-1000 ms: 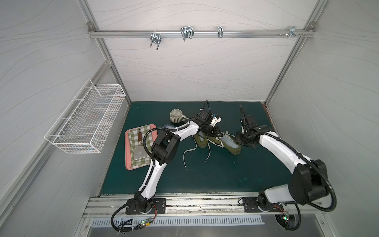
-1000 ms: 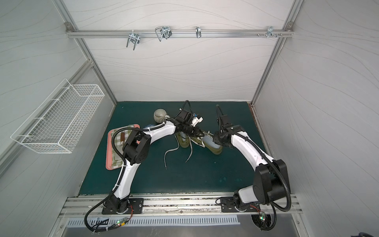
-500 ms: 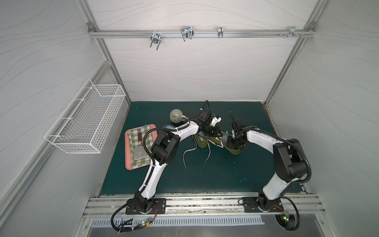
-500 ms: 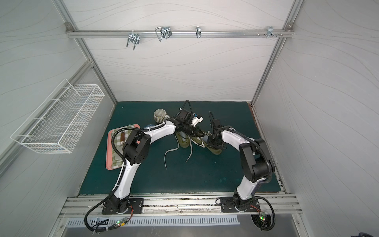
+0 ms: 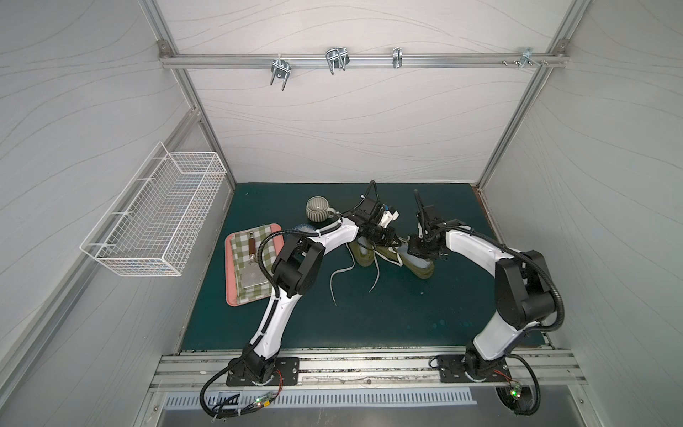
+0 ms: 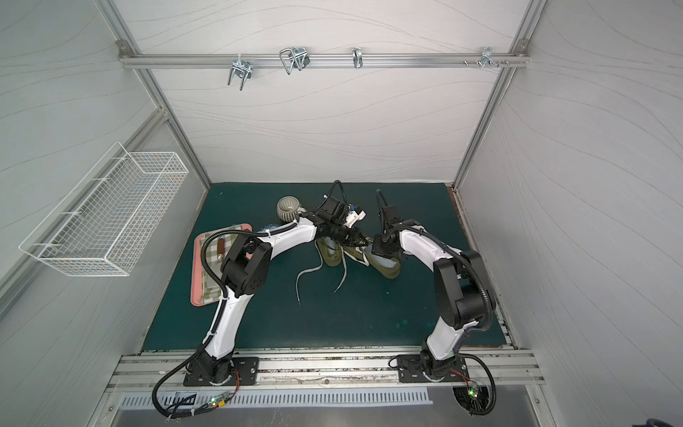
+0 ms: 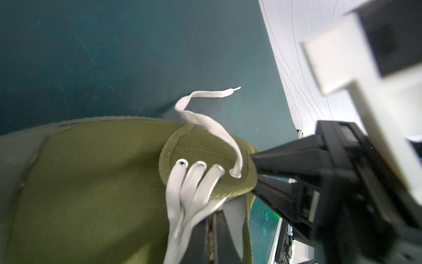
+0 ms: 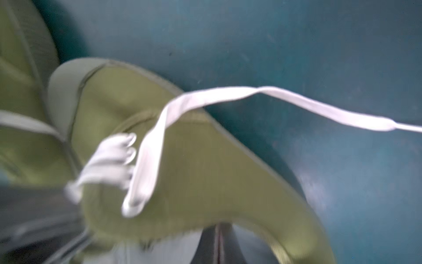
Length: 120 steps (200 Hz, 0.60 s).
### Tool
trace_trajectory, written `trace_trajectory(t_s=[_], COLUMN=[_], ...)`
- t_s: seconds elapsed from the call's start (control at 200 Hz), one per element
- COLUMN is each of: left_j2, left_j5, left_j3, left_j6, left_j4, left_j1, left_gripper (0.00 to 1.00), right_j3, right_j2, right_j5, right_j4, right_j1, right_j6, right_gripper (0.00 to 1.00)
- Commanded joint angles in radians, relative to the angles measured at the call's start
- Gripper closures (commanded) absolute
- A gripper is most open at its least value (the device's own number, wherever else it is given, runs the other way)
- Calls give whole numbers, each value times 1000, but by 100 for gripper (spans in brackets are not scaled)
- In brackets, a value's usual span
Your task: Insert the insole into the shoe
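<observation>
**Top views: insole [image 5: 417, 261] now under a closed right gripper [image 5: 413, 252]**

Your insole lies pale in the mouth of the shoe [image 5: 425, 273], and I judge it not fully seated. Over the last second the right gripper has swung in from beside the shoe's heel and pressed its jaws together over the insole. I cannot tell whether it pinches it. The left gripper [image 5: 396, 244] stays pressed together at the shoe's laced throat. That suggests pushing down next.

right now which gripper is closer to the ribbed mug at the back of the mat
Left. The left gripper is over the shoes, on the side toward the mug. The right gripper is beyond it, farther from the mug.
</observation>
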Motion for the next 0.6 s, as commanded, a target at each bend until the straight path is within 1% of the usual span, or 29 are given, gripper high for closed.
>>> trace_trajectory(t_s=[0.0, 0.07, 0.12, 0.205, 0.32, 0.455, 0.515, 0.595], left_j2=[-19, -16, -13, -15, -10, -6, -8, -7], left_j5=[14, 16, 17, 15, 16, 17, 17, 17], left_j3=[23, 26, 31, 31, 34, 31, 27, 32], left_j6=[14, 13, 13, 17, 13, 8, 8, 8], left_j4=[8, 8, 4, 3, 5, 7, 10, 10], left_j1=[-5, -6, -6, -5, -5, -5, -5, -5], left_gripper=[100, 100, 100, 100, 100, 100, 100, 100], right_j3=[1, 20, 28, 10, 5, -35, -37, -35], right_j2=[100, 156, 161, 105, 26, -50, -35, 27], right_j5=[56, 62, 59, 98, 225, 326, 336, 298], right_j4=[24, 13, 3, 6, -18, 8, 10, 14], right_j1=[-20, -30, -30, -7, 34, 35, 26, -2], right_j6=[5, -3, -12, -14, -16, 9, 9, 8], right_gripper=[100, 100, 100, 100, 100, 100, 100, 100])
